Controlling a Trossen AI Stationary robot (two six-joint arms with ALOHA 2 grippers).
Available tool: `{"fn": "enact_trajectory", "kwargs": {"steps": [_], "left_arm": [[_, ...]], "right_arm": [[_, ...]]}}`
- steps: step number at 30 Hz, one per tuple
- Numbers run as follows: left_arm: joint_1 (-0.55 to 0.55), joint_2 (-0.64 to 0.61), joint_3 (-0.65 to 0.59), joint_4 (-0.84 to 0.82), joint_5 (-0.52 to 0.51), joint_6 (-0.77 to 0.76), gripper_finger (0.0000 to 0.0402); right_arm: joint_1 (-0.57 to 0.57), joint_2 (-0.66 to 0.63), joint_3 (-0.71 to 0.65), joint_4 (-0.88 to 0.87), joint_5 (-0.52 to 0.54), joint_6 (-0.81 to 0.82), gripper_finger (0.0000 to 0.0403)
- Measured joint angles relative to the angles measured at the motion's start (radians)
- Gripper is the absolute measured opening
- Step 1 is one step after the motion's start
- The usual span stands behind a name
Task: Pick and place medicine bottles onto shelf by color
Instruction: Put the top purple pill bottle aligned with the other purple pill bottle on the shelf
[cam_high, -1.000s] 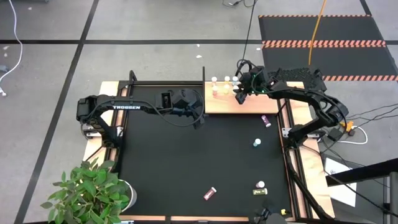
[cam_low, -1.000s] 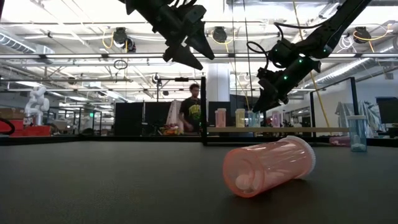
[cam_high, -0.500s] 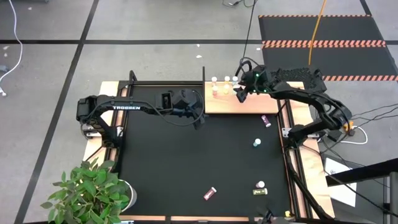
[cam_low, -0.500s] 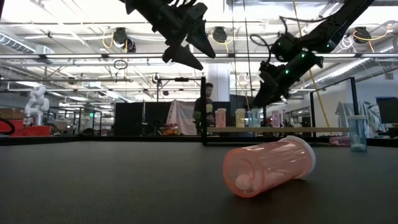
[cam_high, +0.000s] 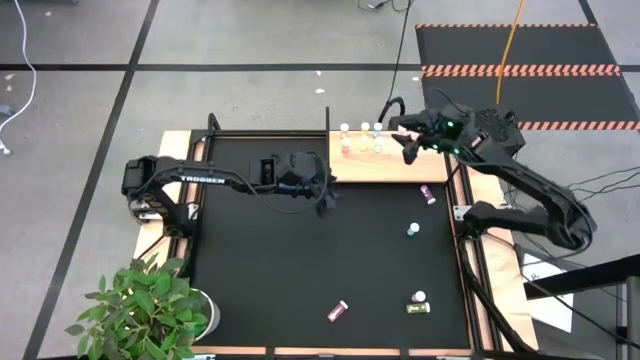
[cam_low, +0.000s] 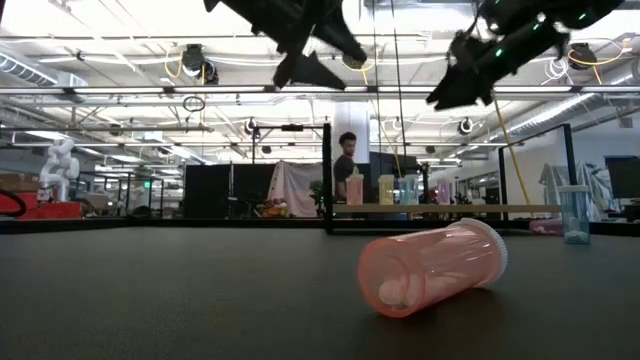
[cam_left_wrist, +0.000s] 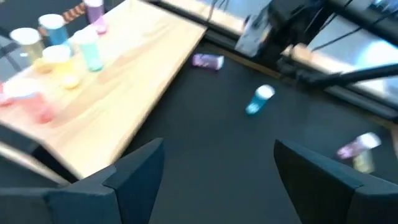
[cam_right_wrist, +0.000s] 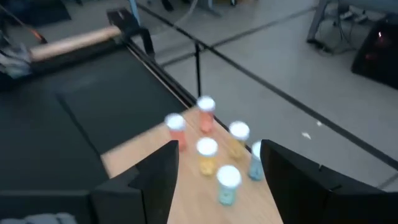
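The right gripper (cam_high: 410, 150) is held above the shelf (cam_high: 385, 167), fingers spread and empty. The left gripper (cam_high: 325, 197) is raised over the black mat (cam_high: 260, 260), likewise spread and empty. Bottles (cam_high: 362, 140) stand clustered at the shelf's back edge; others (cam_high: 413, 230) lie scattered on the mat. A person (cam_low: 347, 170) is seen beyond the table.

Medicine bottles (cam_high: 362, 140) upright, clustered on shelf (cam_high: 385, 165) far edge — five others (cam_high: 416, 266) scattered on mat.
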Motion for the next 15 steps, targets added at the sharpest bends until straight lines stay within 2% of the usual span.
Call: {"fn": "enact_trajectory", "kwargs": {"steps": [7, 15], "left_arm": [[-0.062, 0.0, 0.0, 0.051, -0.008, -0.066, 0.0303], [-0.172, 0.0, 0.0, 0.062, -0.115, -0.149, 0.0303]], "right_arm": [[0.113, -0.152, 0.0, -0.072, -0.005, 0.086, 0.0222], [0.323, -0.184, 0.0, -0.326, -0.002, 0.186, 0.0222]]}}
